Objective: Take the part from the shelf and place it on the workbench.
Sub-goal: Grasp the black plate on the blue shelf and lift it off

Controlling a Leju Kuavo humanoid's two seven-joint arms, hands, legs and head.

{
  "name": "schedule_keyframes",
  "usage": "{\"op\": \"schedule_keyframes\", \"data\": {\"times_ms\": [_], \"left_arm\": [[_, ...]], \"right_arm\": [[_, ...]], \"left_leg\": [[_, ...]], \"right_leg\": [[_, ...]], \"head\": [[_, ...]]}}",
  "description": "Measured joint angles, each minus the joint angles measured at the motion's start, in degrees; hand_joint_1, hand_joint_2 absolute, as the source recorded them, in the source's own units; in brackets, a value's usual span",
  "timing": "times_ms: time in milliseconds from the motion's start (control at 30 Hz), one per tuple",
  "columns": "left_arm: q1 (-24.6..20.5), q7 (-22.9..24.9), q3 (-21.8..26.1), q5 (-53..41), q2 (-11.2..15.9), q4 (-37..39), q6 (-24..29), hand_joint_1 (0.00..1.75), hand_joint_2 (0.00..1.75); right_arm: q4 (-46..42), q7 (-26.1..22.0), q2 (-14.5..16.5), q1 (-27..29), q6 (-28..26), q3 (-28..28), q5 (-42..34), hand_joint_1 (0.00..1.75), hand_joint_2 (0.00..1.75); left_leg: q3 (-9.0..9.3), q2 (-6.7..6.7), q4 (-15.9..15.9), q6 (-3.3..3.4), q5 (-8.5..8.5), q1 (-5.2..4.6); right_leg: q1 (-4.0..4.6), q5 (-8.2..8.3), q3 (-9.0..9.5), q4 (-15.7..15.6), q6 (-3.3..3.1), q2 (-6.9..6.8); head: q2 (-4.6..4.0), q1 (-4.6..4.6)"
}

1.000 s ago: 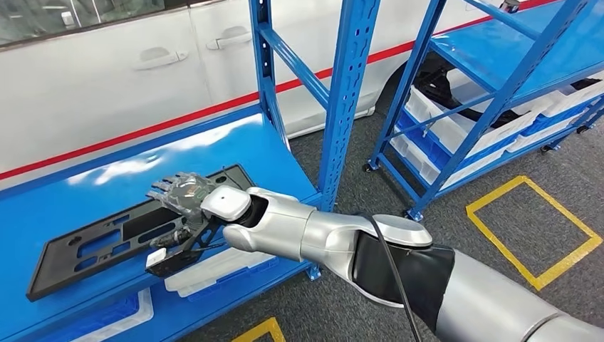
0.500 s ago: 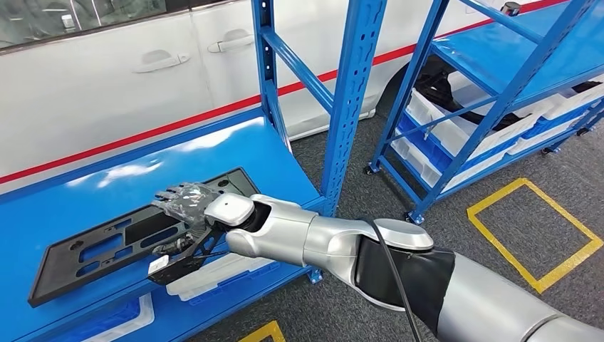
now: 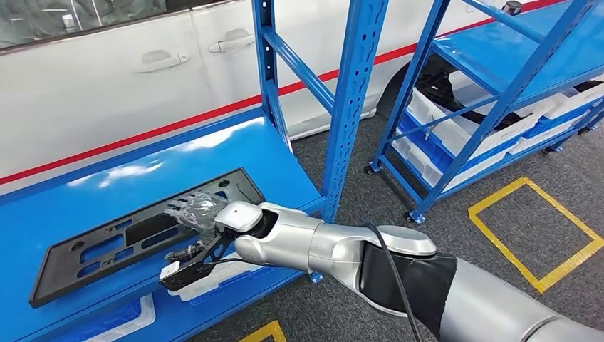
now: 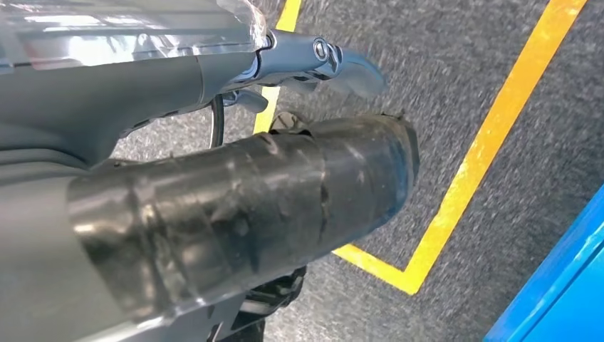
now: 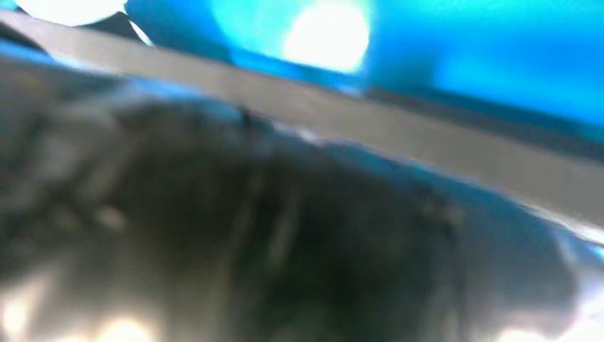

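Your black plastic panel [image 3: 142, 231] lies flat on the blue shelf [image 3: 271, 153], lower left of frame. It looks light, stiff and broad. Right hand [image 3: 194, 214] rests on its near edge; grip unclear. Take that long edge.

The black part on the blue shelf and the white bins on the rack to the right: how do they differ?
The black part is one long flat frame with cut-out openings, lying on the blue shelf top; the white bins are several deep boxes, set in a row on a lower level of the rack. The right hand is over the part's near edge; nothing is at the bins. Both sit on blue shelving.
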Motion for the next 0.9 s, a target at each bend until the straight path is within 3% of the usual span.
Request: {"op": "schedule_keyframes", "data": {"times_ms": [100,200,233,267,300,400,467,567,600,633,733,767,800,867,900], "left_arm": [[0.0,0.1,0.0,0.0,0.0,0.0,0.0,0.00,0.00],[0.0,0.1,0.0,0.1,0.0,0.0,0.0,0.00,0.00],[0.1,0.1,0.0,0.1,0.0,0.0,0.0,0.00,0.00],[0.1,0.1,0.0,0.1,0.0,0.0,0.0,0.00,0.00],[0.2,0.1,0.0,0.1,0.0,0.0,0.0,0.00,0.00],[0.1,0.0,0.0,0.1,0.0,0.0,0.0,0.00,0.00],[0.1,0.0,-0.1,0.1,0.0,0.0,0.0,0.00,0.00],[0.1,0.0,-0.2,0.1,-0.1,0.0,-0.1,0.00,0.00],[0.1,0.0,-0.3,0.1,-0.1,0.0,-0.1,0.00,0.00],[0.1,0.0,-0.3,0.1,-0.1,0.0,-0.1,0.00,0.00],[0.1,0.0,-0.3,0.1,-0.1,0.0,0.0,0.00,0.00],[0.1,0.0,-0.3,0.1,-0.1,0.0,0.0,0.00,0.00],[0.1,0.0,-0.3,0.1,-0.1,0.0,0.0,0.00,0.00],[0.1,0.0,-0.4,0.1,-0.1,0.0,0.0,0.00,0.00],[0.1,0.0,-0.4,0.1,-0.1,0.0,0.0,0.00,0.00]], "right_arm": [[0.4,-0.2,0.0,0.0,0.0,0.4,-0.1,0.00,0.00],[0.7,-0.2,0.0,0.1,0.1,0.6,-0.1,0.00,1.31],[0.8,-0.2,0.0,0.3,0.1,0.7,-0.1,0.00,1.75],[0.9,-0.2,0.0,0.4,0.2,0.8,-0.1,0.00,1.75],[1.0,-0.1,0.0,0.4,0.2,1.0,0.0,0.00,1.75],[1.2,0.3,0.1,0.4,0.2,1.5,0.3,0.00,1.75],[1.3,0.5,0.1,0.3,0.1,1.7,0.4,0.00,1.75],[1.4,0.6,0.1,0.3,0.1,2.1,0.6,0.00,1.75],[1.5,0.7,0.1,0.3,0.0,2.2,0.6,0.00,1.75],[1.6,0.7,0.1,0.2,0.0,2.3,0.7,0.00,1.31],[1.8,0.7,0.1,0.4,0.0,2.7,0.7,0.00,1.31],[1.9,0.7,0.0,0.6,0.0,2.9,0.7,0.30,1.75],[2.0,0.6,0.0,0.7,0.0,3.0,0.7,0.70,1.75],[2.1,0.6,-0.1,0.7,0.0,3.3,0.7,1.57,1.75],[2.1,0.5,-0.1,0.7,0.0,3.3,0.8,1.71,1.75]], "left_leg": [[-0.49,0.11,1.6,-0.93,-1.47,0.13],[-5.15,0.14,11.8,-1.51,-6.58,0.22],[-6.67,0.14,14.9,-1.65,-7.52,0.23],[-7.25,0.15,15.9,-1.75,-7.33,0.23],[-6.71,0.16,14.8,-1.78,-6.07,0.24],[-1.40,0.19,3.9,-1.35,-1.11,0.18],[0.39,0.11,0.2,-0.76,-0.43,-0.04],[0.60,0.04,-0.3,0.22,-0.13,0.01],[0.71,0.08,-0.5,0.59,0.02,0.16],[0.81,0.13,-0.7,0.91,0.15,0.31],[0.79,0.21,-0.7,1.33,0.14,0.28],[0.79,0.19,-0.7,1.35,0.09,0.26],[0.80,0.18,-0.6,1.34,0.04,0.26],[0.86,0.13,-0.3,1.20,-0.23,0.37],[0.80,0.11,0.0,1.09,-0.45,0.37]], "right_leg": [[-0.44,0.36,0.67,-0.9,-0.76,-0.09],[-0.46,0.32,0.92,-1.1,-1.33,-0.29],[-0.40,0.28,0.91,-1.1,-1.38,-0.32],[-0.37,0.25,0.91,-1.0,-1.38,-0.31],[-0.37,0.20,0.93,-0.9,-1.35,-0.28],[-0.33,-0.16,0.94,-0.4,-0.94,-0.15],[-0.14,-0.28,0.81,-0.2,-0.44,-0.11],[-0.06,-0.51,0.76,0.0,0.37,-0.12],[-0.11,-1.29,0.33,1.0,0.66,-0.13],[-0.21,-2.63,-0.62,3.2,0.92,-0.13],[-0.65,-7.38,-5.62,13.6,1.47,-0.15],[-0.76,-7.74,-6.72,15.7,1.57,-0.16],[-0.85,-7.26,-7.07,16.2,1.61,-0.16],[-1.10,-3.36,-4.18,9.9,1.77,-0.21],[-1.21,-1.98,-2.34,6.1,2.11,-0.18]], "head": [[0.00,-0.01],[0.00,-0.02],[0.00,-0.02],[0.00,-0.02],[0.00,-0.01],[0.00,0.00],[0.00,0.01],[0.00,0.01],[0.00,0.01],[0.00,0.03],[0.00,0.02],[0.00,0.01],[0.00,0.02],[0.00,0.02],[0.00,0.02]]}}
